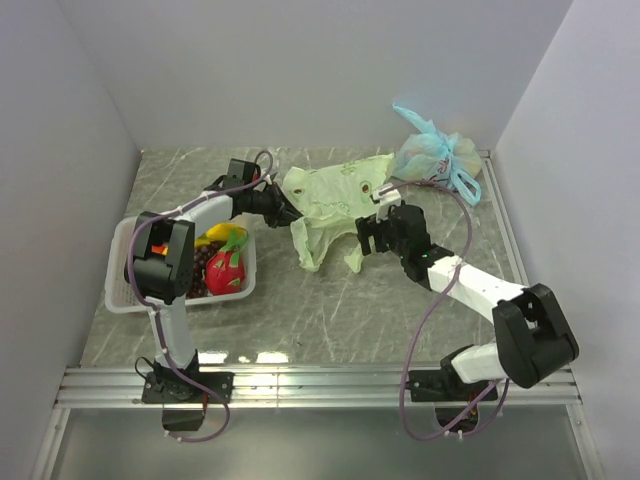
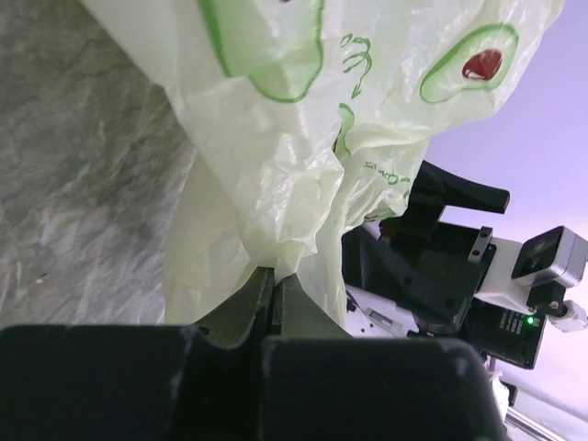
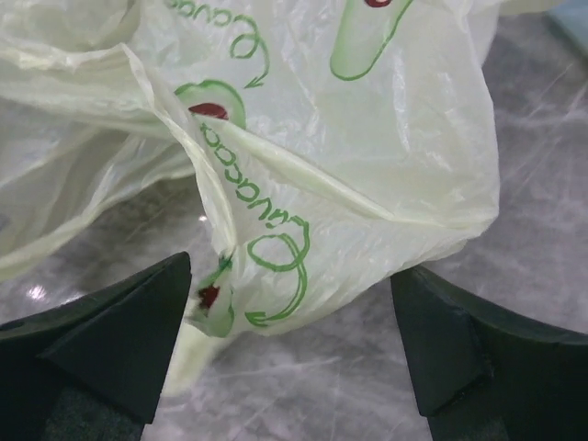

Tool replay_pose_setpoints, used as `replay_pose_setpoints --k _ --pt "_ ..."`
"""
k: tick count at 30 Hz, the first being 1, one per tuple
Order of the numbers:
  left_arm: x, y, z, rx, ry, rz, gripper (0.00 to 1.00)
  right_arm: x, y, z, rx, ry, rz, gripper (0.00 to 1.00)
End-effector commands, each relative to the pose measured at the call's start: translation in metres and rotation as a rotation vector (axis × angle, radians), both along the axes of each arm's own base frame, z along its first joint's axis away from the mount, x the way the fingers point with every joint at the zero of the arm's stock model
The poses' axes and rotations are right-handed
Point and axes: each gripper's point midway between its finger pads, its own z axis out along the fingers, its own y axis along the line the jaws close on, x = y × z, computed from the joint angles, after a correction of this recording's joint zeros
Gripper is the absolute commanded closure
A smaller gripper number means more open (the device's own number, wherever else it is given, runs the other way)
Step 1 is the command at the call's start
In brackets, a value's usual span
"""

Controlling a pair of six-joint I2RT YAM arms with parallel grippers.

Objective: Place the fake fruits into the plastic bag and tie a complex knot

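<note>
Between the right gripper's (image 3: 292, 335) wide-open fingers (image 3: 119, 322) lay the plastic bag (image 3: 367, 138), ungripped; the left gripper (image 2: 273, 283), pinched shut on it, could tear it if pulled.

The left gripper (image 2: 273, 276) is pinched tight, its arm stretched forward. The right gripper (image 3: 294, 303) gapes wide, its arm bent low.

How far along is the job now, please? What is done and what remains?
Only the blue bag is filled and tied yet. In hand: the left gripper is shut on the plastic bag, and the open right gripper straddles another fold of it. Left: the fake fruits lie in the white basket, so filling and tying remain.
</note>
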Motion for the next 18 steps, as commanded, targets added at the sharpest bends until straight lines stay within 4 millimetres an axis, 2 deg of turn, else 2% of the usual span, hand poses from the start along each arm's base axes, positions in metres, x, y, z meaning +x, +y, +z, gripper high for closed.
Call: replay_pose_setpoints --k 1,3,4,5,6,8,9,10,11,12,13,14,15,16,17,18 --pt "-0.009 -0.006 0.032 -0.083 -0.058 -0.054 1.00 0.034 -0.004 0.049 -0.030 -0.196 -0.047 0.17" --pt "-0.011 -0.006 0.034 -0.079 -0.061 -0.071 1.00 0.036 -0.015 0.041 -0.096 -0.152 -0.078 0.37" --pt "-0.010 -0.004 0.035 -0.060 -0.099 -0.093 1.00 0.038 -0.017 0.046 -0.134 -0.156 -0.055 0.62" --pt "-0.010 -0.002 0.040 -0.044 -0.098 -0.097 1.00 0.032 -0.025 0.039 -0.154 -0.107 -0.030 0.75" --pt "-0.008 -0.001 0.040 -0.037 -0.110 -0.100 1.00 0.030 -0.029 0.040 -0.168 -0.094 -0.018 0.97" --pt "-0.001 0.005 0.047 -0.027 -0.147 -0.087 1.00 0.012 -0.037 0.041 -0.197 -0.030 0.060 1.00" --pt "0.001 0.008 0.052 -0.018 -0.158 -0.084 1.00 -0.001 -0.026 0.043 -0.165 -0.003 0.156 1.00" --pt "0.005 0.012 0.052 0.020 -0.211 -0.092 1.00 -0.026 -0.024 0.042 -0.182 0.065 0.262 1.00" --pt "0.016 0.012 0.069 0.042 -0.284 -0.097 1.00 -0.042 -0.020 0.044 -0.177 0.103 0.342 1.00" --pt "0.018 0.013 0.071 0.067 -0.311 -0.116 1.00 -0.062 -0.009 0.045 -0.137 0.144 0.442 1.00" --pt "0.016 0.015 0.072 0.100 -0.341 -0.148 1.00 -0.071 -0.007 0.055 -0.158 0.144 0.505 1.00" --pt "0.020 0.015 0.080 0.118 -0.377 -0.149 1.00 -0.092 -0.014 0.047 -0.171 0.247 0.519 0.98" --pt "0.019 0.015 0.083 0.127 -0.386 -0.154 1.00 -0.094 -0.017 0.050 -0.180 0.262 0.507 0.78" --pt "0.015 0.014 0.084 0.133 -0.388 -0.165 1.00 -0.087 -0.026 0.063 -0.214 0.233 0.455 0.39" --pt "0.010 0.012 0.083 0.122 -0.379 -0.180 1.00 -0.081 -0.031 0.072 -0.234 0.200 0.413 0.14" --pt "0.006 0.010 0.083 0.116 -0.371 -0.188 1.00 -0.074 -0.036 0.085 -0.242 0.147 0.365 0.03"
